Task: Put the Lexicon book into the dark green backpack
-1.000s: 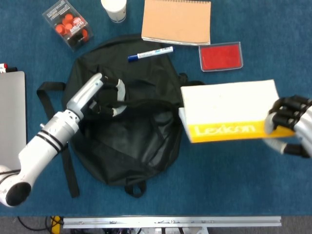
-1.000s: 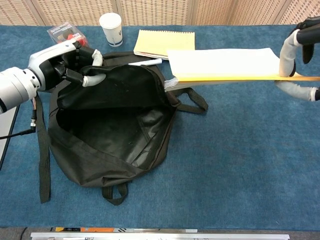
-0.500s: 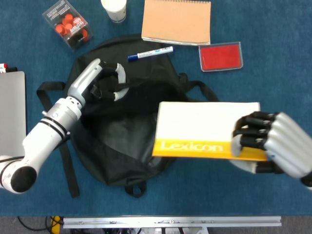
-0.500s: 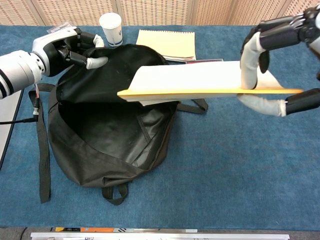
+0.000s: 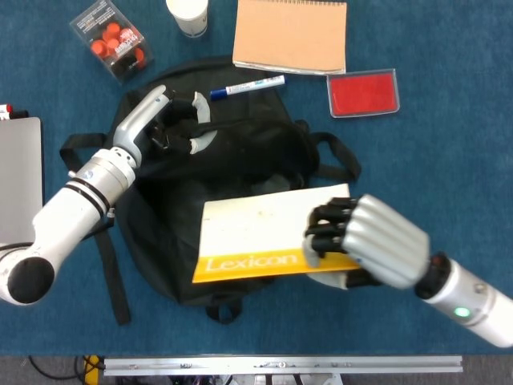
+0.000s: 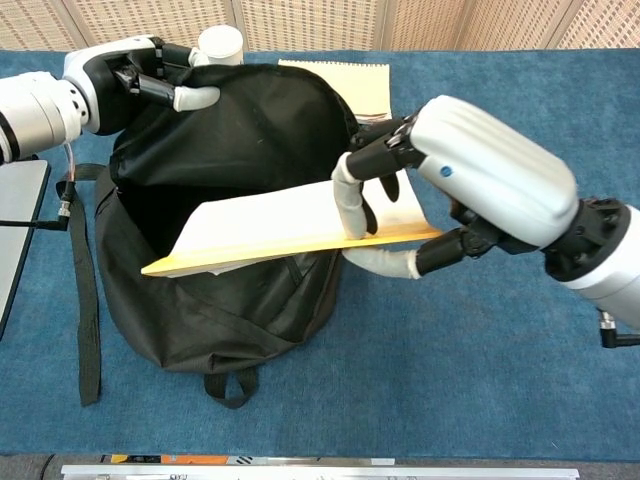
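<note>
The dark green backpack (image 5: pixel 240 160) (image 6: pixel 250 140) lies on the blue table with its mouth held wide. My left hand (image 5: pixel 172 120) (image 6: pixel 150 75) grips the upper flap and lifts it high. My right hand (image 5: pixel 361 241) (image 6: pixel 440 180) holds the Lexicon book (image 5: pixel 256 237) (image 6: pixel 270 225), white with a yellow spine, by its right end. The book is tilted, its left end low over the open mouth, at the front rim in the chest view.
A tan spiral notebook (image 5: pixel 290 34), a blue marker (image 5: pixel 247 86) and a red case (image 5: pixel 363 92) lie behind the backpack. A white cup (image 5: pixel 187 14) and a box of orange balls (image 5: pixel 112 40) stand at the back left. A grey laptop (image 5: pixel 18 184) sits at the left edge.
My right hand has carried the book leftward and down, from beside the backpack to over its open mouth. My left hand has raised the flap higher, widening the opening.
</note>
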